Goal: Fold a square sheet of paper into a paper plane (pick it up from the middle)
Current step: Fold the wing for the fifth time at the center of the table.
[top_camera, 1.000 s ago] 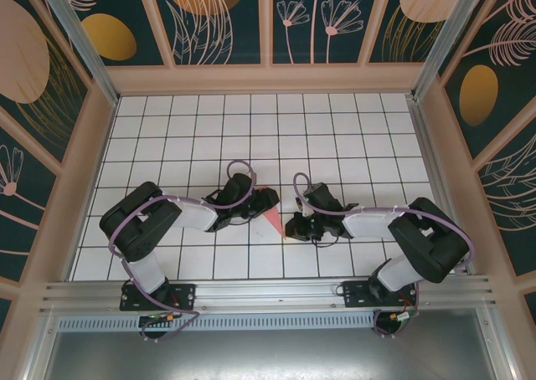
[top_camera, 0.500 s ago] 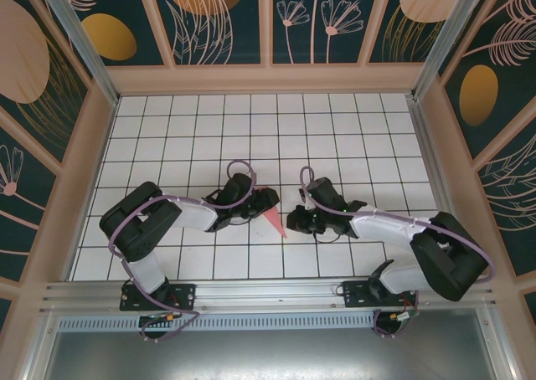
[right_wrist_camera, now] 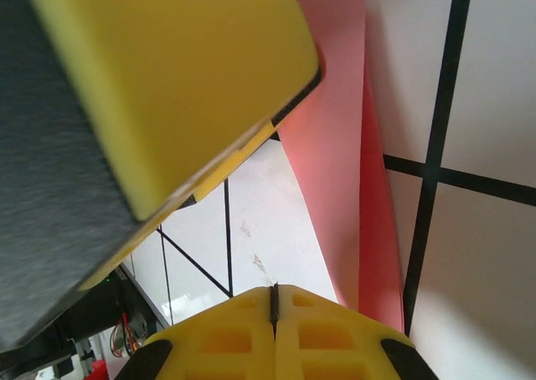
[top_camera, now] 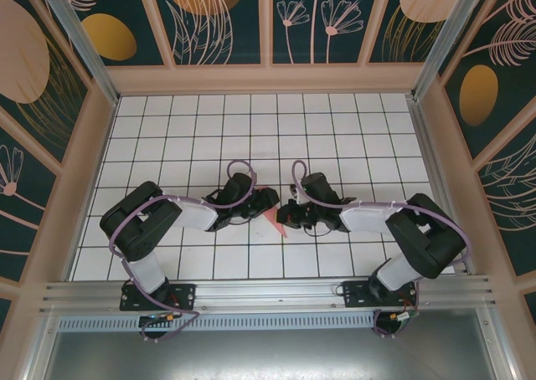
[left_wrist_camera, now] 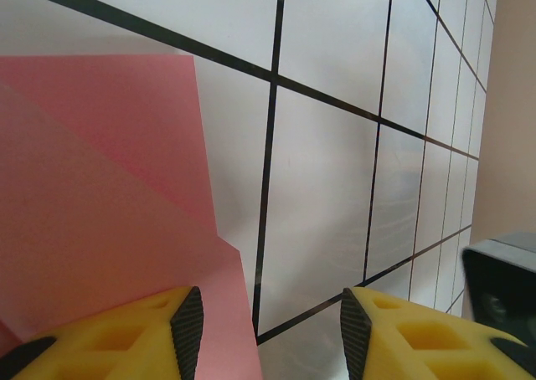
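Table: white tabletop ruled with black grid lines, fenced by dark teal floral wall panels; it takes the middle of the top view.
Arms: my black left arm reaches in from the lower left and my black right arm from the lower right; their wrists meet at centre frame.
Paper: folded sheet of thin pink-red paper lies on the table at centre, between my two grippers. It shows layered, creased edges at the left of the left wrist view, and a narrow strip from top centre to lower right in the right wrist view.
Left gripper: yellow fingers stand apart. One is over the paper, the other over bare tile, and tile shows in the gap.
Right gripper: yellow fingers are pressed together with only a thin seam between. The paper's edge is just beside them; I cannot tell whether they pinch it.
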